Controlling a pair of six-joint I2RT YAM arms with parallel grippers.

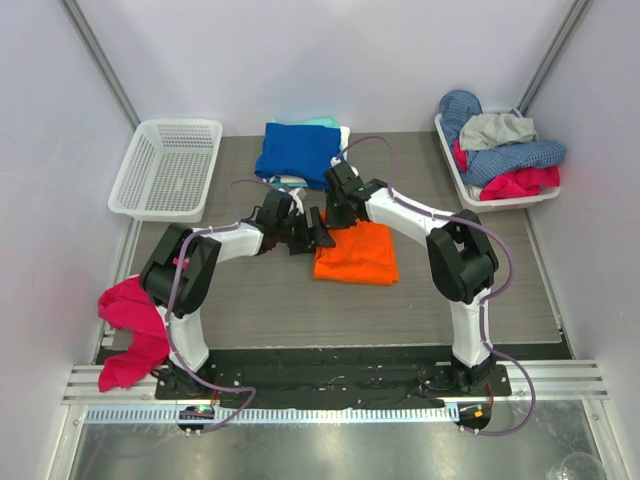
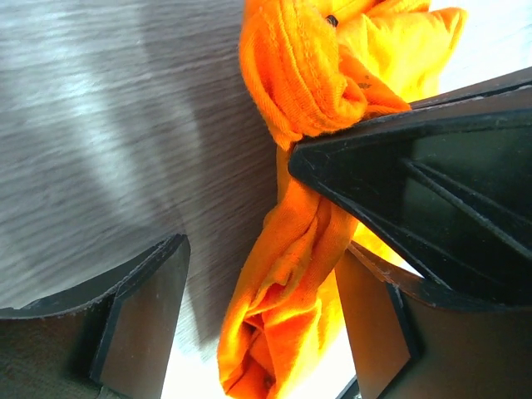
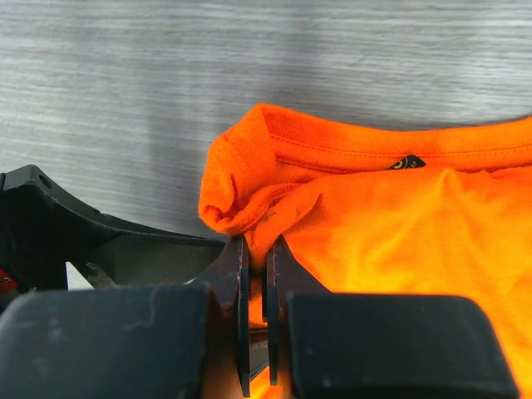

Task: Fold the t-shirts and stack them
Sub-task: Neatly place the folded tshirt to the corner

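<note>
Workspace seen from above: a folded orange t-shirt (image 1: 357, 253) lies flat at the middle of the grey table (image 1: 250, 300), and both arms reach in to its far-left corner, the left gripper (image 1: 305, 232) just beside the right gripper (image 1: 335, 215). Behind them, a folded blue t-shirt (image 1: 297, 150) tops a small stack near the far wall, with pale teal and white cloth showing at the stack's edge. Only this view shows the surroundings: a white mesh basket (image 1: 165, 168) at far left, a white bin (image 1: 452, 165) at far right heaped with blue, grey and pink garments, and a pink cloth (image 1: 130, 330) draped at the left arm's base. It cannot resolve how either pair of fingers stands. The left wrist view supplies this for the left arm: its fingers (image 2: 141, 316) stand well apart, a bunched ridge of orange cloth runs between them against the right-hand finger, and bare table separates the cloth from the other finger. The right wrist view shows the right arm's fingers (image 3: 237, 274) pressed together on a thin fold of the orange shirt beside the rolled collar, where a small dark label (image 3: 407, 163) is stitched. The black body of the left gripper appears at that view's left edge.
</note>
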